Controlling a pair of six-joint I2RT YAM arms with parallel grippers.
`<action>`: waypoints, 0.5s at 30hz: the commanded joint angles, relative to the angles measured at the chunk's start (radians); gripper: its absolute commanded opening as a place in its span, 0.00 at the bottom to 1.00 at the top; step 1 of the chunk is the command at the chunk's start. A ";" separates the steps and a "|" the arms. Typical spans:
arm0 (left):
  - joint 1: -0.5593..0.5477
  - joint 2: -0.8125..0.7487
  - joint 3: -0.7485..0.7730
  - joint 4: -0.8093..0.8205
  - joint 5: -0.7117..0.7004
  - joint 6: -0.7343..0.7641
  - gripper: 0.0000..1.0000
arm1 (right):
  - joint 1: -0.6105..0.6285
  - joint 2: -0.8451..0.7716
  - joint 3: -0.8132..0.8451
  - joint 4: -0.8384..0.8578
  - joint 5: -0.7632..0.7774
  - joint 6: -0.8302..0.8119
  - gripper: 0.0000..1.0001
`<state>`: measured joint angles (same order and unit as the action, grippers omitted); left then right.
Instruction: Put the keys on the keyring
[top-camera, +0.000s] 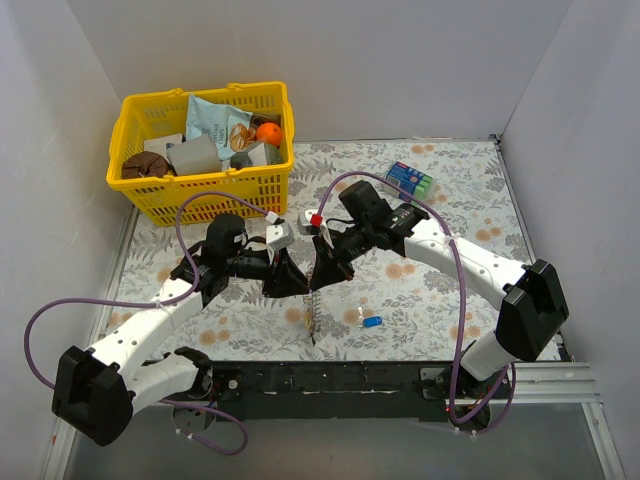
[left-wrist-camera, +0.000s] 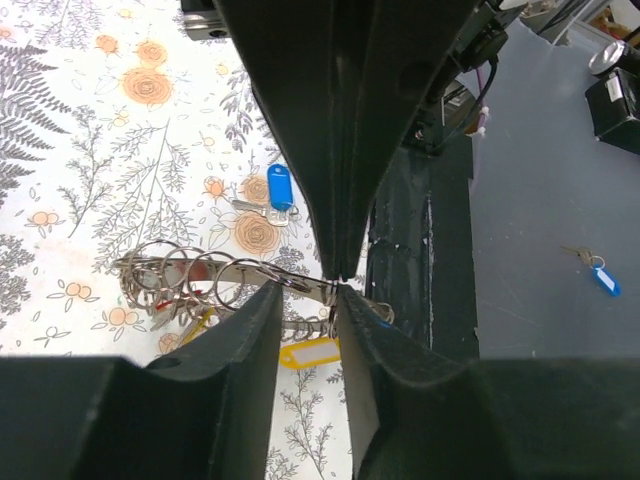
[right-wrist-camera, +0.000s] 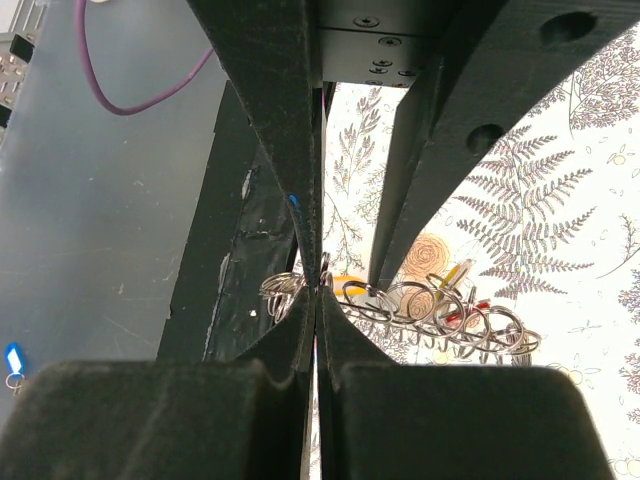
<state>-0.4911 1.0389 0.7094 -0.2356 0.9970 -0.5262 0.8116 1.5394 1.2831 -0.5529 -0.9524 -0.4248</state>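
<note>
Showing the keyring (top-camera: 313, 315) as a coil stretched along the 12-to-6 line, far end caught where both claws meet, free end toward the arm bases. Right gripper (right-wrist-camera: 318, 296): clenched on the coil's end wire. Left gripper (left-wrist-camera: 308, 298): fingers parted astride that same end; whether they bite cannot be told. Yellow-headed key (left-wrist-camera: 310, 352) lies just under the coil, threading unclear. Blue-headed key (top-camera: 372, 322) lies loose on the table (top-camera: 450, 270) at 3 o'clock of the coil, nearer the right arm. Yellow basket (top-camera: 205, 205), at 10 o'clock, holds an orange ball (top-camera: 268, 132) and a pale packet (top-camera: 212, 120).
</note>
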 joint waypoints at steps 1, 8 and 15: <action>-0.006 0.001 0.002 0.002 0.020 0.022 0.25 | 0.000 -0.047 0.024 0.031 -0.066 -0.002 0.01; -0.023 -0.003 -0.014 0.050 0.020 -0.018 0.06 | 0.000 -0.051 0.019 0.060 -0.074 0.024 0.01; -0.026 -0.031 -0.053 0.185 -0.011 -0.142 0.00 | 0.000 -0.094 -0.017 0.178 0.027 0.115 0.06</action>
<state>-0.5106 1.0397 0.6849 -0.1646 1.0183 -0.5938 0.8013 1.5265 1.2766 -0.5346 -0.9333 -0.3843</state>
